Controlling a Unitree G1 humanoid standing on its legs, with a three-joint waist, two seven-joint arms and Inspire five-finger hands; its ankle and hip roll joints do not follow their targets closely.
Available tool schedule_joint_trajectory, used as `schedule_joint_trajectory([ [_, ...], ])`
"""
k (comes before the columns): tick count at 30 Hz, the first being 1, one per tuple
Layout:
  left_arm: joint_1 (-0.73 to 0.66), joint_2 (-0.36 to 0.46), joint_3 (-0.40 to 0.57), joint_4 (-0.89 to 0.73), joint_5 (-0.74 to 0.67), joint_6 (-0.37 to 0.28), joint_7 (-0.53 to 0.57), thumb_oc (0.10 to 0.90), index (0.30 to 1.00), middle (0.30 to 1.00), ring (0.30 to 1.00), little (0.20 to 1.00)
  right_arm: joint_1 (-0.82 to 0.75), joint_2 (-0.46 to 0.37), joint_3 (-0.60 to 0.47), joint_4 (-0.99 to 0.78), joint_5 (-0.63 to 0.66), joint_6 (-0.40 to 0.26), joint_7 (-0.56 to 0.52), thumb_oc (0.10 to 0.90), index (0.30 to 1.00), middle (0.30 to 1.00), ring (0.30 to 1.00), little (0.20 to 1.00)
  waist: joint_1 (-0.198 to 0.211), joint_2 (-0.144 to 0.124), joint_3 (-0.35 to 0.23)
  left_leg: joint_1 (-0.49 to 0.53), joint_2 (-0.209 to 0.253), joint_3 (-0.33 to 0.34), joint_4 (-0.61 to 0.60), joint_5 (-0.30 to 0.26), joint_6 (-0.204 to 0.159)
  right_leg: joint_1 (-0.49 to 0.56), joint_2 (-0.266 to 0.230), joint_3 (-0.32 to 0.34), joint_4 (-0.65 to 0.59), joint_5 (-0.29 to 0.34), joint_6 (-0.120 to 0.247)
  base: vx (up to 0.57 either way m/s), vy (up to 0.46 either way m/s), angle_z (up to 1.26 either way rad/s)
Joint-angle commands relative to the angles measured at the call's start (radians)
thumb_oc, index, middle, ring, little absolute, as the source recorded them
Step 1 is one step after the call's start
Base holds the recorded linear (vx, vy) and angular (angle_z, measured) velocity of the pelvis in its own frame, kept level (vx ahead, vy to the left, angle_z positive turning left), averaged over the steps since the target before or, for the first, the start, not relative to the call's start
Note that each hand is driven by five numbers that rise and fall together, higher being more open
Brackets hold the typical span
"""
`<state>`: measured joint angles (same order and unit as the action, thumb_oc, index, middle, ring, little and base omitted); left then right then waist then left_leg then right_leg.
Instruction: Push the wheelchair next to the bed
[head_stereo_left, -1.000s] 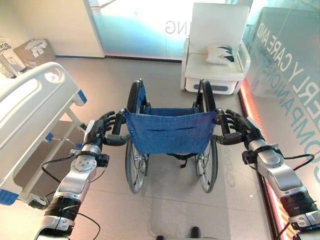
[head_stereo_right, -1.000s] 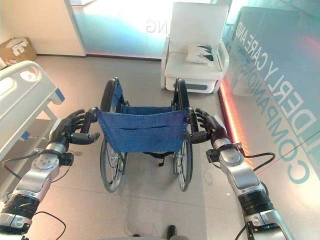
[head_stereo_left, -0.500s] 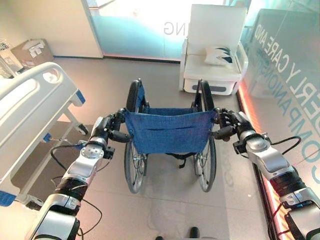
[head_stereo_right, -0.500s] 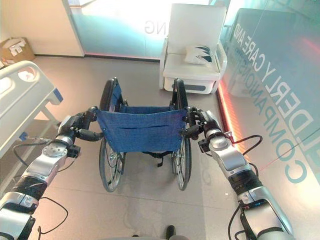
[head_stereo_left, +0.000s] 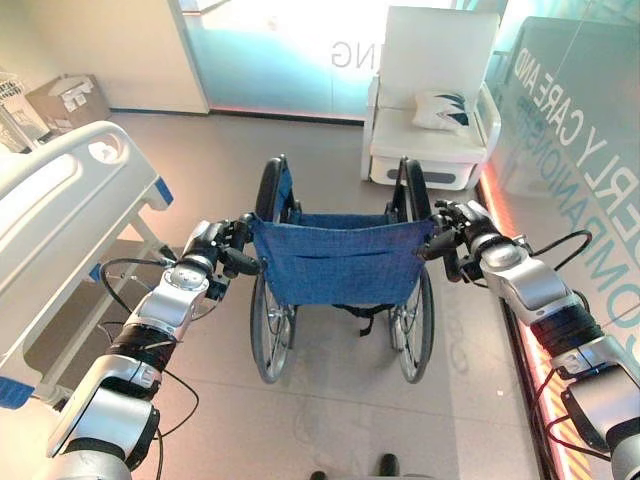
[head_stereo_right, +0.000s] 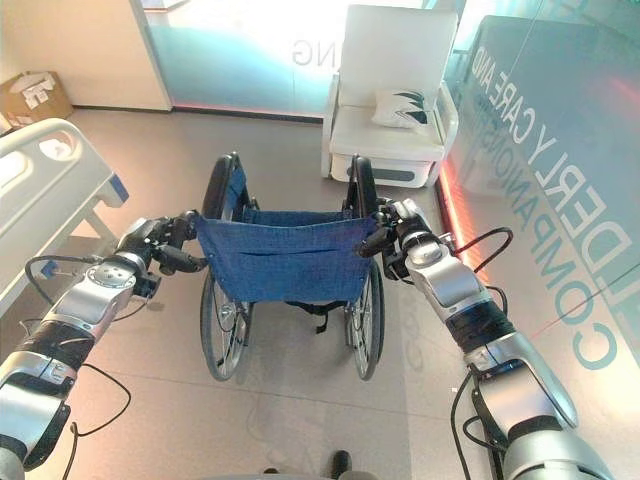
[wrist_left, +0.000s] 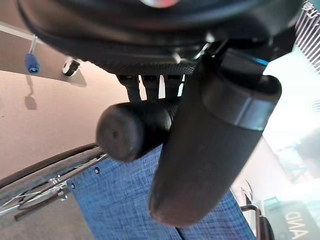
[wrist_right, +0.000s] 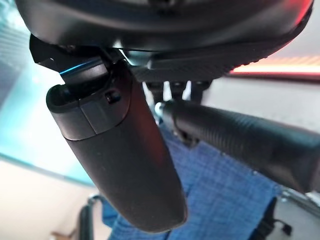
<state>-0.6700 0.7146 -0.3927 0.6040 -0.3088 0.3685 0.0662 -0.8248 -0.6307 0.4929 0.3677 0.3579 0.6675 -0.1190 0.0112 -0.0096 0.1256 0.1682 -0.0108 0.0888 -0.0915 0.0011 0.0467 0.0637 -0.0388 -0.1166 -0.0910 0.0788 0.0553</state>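
Wheelchair (head_stereo_left: 340, 265) handles are seen at the centre of the frame, the blue fabric backrest facing the camera and the large wheels resting on the grey floor (head_stereo_left: 330, 400). The left hand (head_stereo_left: 207, 250) is open at the left push handle (wrist_left: 135, 135), as seen in the left wrist view. The right hand (head_stereo_right: 405, 228) is likewise open at the right push handle (wrist_right: 240, 142). The hospital bed (head_stereo_left: 60, 220) is seen at the left edge of the frame, its white footboard close to the wheelchair's left side but apart from it. A white armchair (head_stereo_left: 430, 100) with a patterned cushion (head_stereo_left: 442, 108) is placed straight ahead at the upper right.

Several risks can be judged from here. If the chair is pushed straight on, the armchair would be struck instead of the bed being approached. If the turn toward the bed is made too sharply, the left wheel could be caught on the bed frame. An uneven push could also let one handle slip from its grasp.
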Motion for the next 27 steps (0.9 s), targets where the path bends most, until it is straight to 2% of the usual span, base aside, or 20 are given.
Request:
schedule_joint_trajectory([
  [1,-0.244,0.050,-0.059,0.065,0.021,-0.025,0.031,0.800,0.900,0.900,0.900,0.900,-0.191,-0.026,0.072,0.057,-0.058,0.000,0.059,0.800,0.900,0.900,0.900,0.900,-0.010,-0.021,-0.088,-0.040,-0.021,-0.041,0.004,-0.007,-0.032,0.065,-0.013,-0.001,0.004,-0.029,0.011,0.00,0.000,0.00],
  [3,-0.277,0.032,-0.078,0.110,0.012,-0.015,0.060,0.800,0.900,0.900,0.900,0.900,-0.228,-0.012,0.108,0.119,-0.059,0.032,0.071,0.800,0.900,0.900,0.900,0.900,-0.010,-0.023,-0.091,-0.040,-0.021,-0.041,0.004,-0.007,-0.033,0.064,-0.013,0.000,0.004,-0.029,0.011,0.00,0.000,0.00],
  [7,-0.306,0.013,-0.097,0.150,-0.001,-0.001,0.068,0.800,0.900,0.900,0.900,0.900,-0.250,0.011,0.137,0.186,-0.063,0.055,0.065,0.800,0.900,0.900,0.900,0.900,-0.008,-0.023,-0.093,-0.040,-0.020,-0.038,0.004,-0.007,-0.033,0.064,-0.013,0.000,0.004,-0.029,0.010,0.00,0.000,0.00],
  [11,-0.316,-0.014,-0.121,0.163,0.021,0.008,0.065,0.800,0.900,0.900,0.900,0.900,-0.247,0.045,0.150,0.262,-0.155,0.098,0.032,0.800,0.900,0.900,0.900,0.900,-0.004,-0.021,-0.091,-0.041,-0.020,-0.043,0.004,-0.008,-0.031,0.063,-0.011,0.002,0.004,-0.029,0.008,0.00,0.000,0.00],
  [13,-0.315,-0.018,-0.125,0.163,0.029,0.007,0.062,0.800,0.900,0.900,0.900,0.900,-0.244,0.051,0.152,0.276,-0.165,0.099,0.012,0.800,0.900,0.900,0.900,0.900,-0.003,-0.021,-0.090,-0.041,-0.021,-0.043,0.004,-0.009,-0.031,0.063,-0.011,0.003,0.004,-0.029,0.008,0.00,0.000,0.00],
  [15,-0.312,-0.023,-0.132,0.158,0.050,0.009,0.059,0.800,0.900,0.900,0.900,0.900,-0.242,0.059,0.150,0.288,-0.180,0.118,-0.029,0.800,0.900,0.900,0.900,0.900,-0.002,-0.020,-0.087,-0.042,-0.022,-0.045,0.004,-0.010,-0.030,0.061,-0.010,0.007,0.004,-0.028,0.007,0.00,0.000,0.00],
  [18,-0.295,-0.032,-0.133,0.153,0.064,-0.004,0.067,0.800,0.900,0.900,0.900,0.900,-0.227,0.075,0.121,0.311,-0.219,0.116,-0.162,0.800,0.900,0.900,0.900,0.900,-0.002,-0.016,-0.081,-0.044,-0.024,-0.048,0.004,-0.011,-0.027,0.057,-0.008,0.014,0.004,-0.027,0.006,0.00,0.000,0.00],
  [20,-0.286,-0.037,-0.132,0.149,0.060,-0.007,0.073,0.800,0.900,0.900,0.900,0.900,-0.212,0.085,0.101,0.313,-0.232,0.090,-0.273,0.800,0.900,0.900,0.900,0.900,-0.003,-0.012,-0.076,-0.045,-0.025,-0.049,0.004,-0.012,-0.027,0.056,-0.007,0.017,0.004,-0.026,0.005,-0.02,0.006,0.00],
  [23,-0.260,-0.046,-0.121,0.137,0.071,-0.016,0.080,0.800,0.900,0.900,0.900,0.900,-0.183,0.100,0.060,0.303,-0.299,0.100,-0.370,0.800,0.900,0.900,0.900,0.900,-0.003,-0.006,-0.073,-0.047,-0.026,-0.051,0.004,-0.013,-0.025,0.052,-0.004,0.024,0.004,-0.025,0.006,-0.01,0.006,-0.01],
  [27,-0.219,-0.044,-0.092,0.116,0.088,-0.027,0.073,0.800,0.900,0.900,0.900,0.900,-0.123,0.105,0.021,0.279,-0.341,0.139,-0.374,0.800,0.900,0.900,0.900,0.900,-0.003,-0.001,-0.068,-0.050,-0.027,-0.052,0.004,-0.014,-0.024,0.048,-0.005,0.027,0.004,-0.024,0.007,-0.04,0.019,0.02],
])
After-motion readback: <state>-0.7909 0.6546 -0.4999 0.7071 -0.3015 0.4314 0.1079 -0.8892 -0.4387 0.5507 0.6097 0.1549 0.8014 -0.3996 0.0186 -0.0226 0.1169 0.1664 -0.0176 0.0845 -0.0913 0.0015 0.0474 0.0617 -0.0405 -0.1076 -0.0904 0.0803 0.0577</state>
